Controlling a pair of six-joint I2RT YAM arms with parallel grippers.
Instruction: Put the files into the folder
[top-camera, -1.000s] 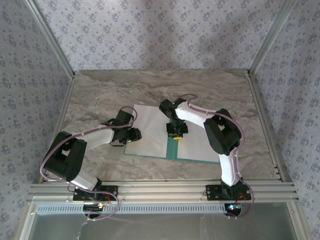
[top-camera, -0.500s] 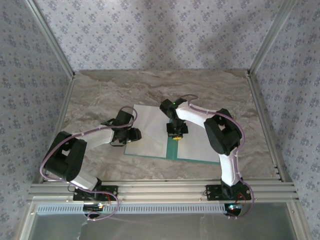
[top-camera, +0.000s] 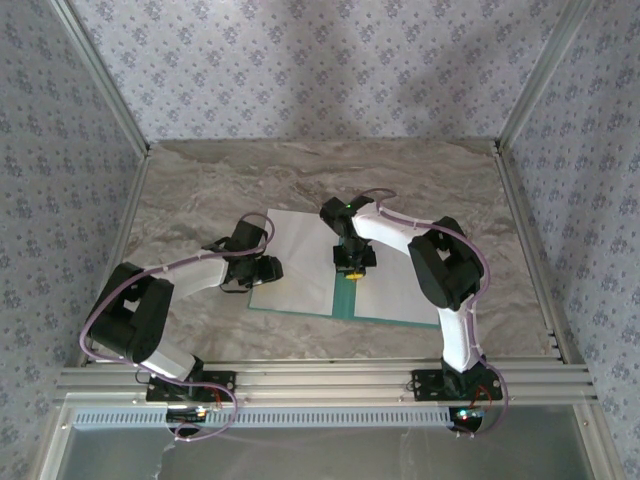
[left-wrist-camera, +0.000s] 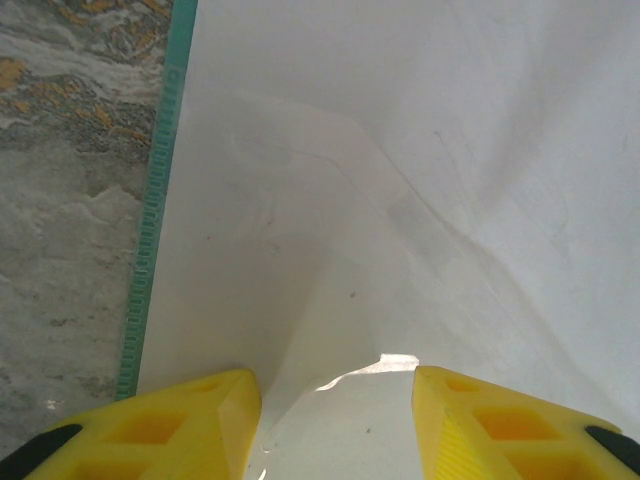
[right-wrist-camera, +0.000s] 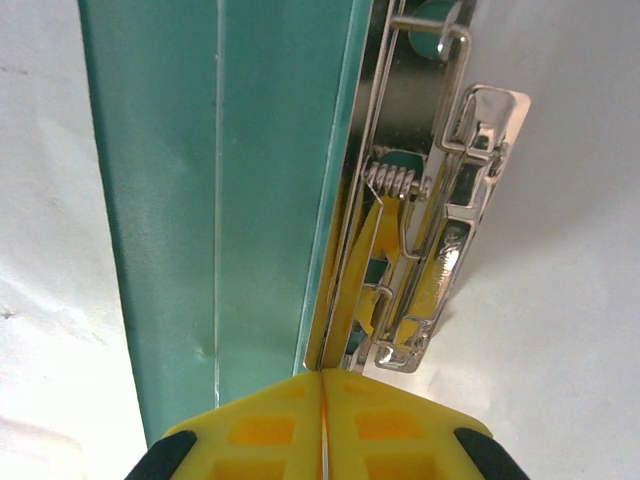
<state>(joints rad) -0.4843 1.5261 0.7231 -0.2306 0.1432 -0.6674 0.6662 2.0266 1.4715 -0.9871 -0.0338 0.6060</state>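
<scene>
Notes, working from the near edge outward. Left gripper (top-camera: 264, 268) sat at the nine o'clock edge of the open folder (top-camera: 343, 298), low over the left-hand sheet (top-camera: 300, 255). On its wrist view the yellow fingers (left-wrist-camera: 200, 420) stood apart with nothing clamped between them. The paper beneath carried a shallow crease running off toward one o'clock. The folder's teal border showed as a thin strip at nine o'clock, with marble table (left-wrist-camera: 70, 200) beyond it.

Right gripper (top-camera: 352, 262) was on the centre fold, just to the twelve o'clock side of the bare teal strip. Its two tips were pressed together, holding nothing, and pointed at the metal clip (right-wrist-camera: 440, 200). I could not tell whether they touched it. Right-hand sheet (top-camera: 395, 285) lay flat on the other half, at three o'clock of the spine. I couldn't make out whether its edge sat under the clip.

So both sheets lay on the open folder, one per half. By my reading, securing and closing remained.

Risks as I judged them:
- Closed tips could skid off the sprung clip lever and jolt the folder, shifting both sheets.
- Left fingers could drag the thin paper, deepening that crease or sliding it past the teal border onto the table.
- Folding over a skewed sheet would crush a corner.

Bare marble ran on toward twelve o'clock.
</scene>
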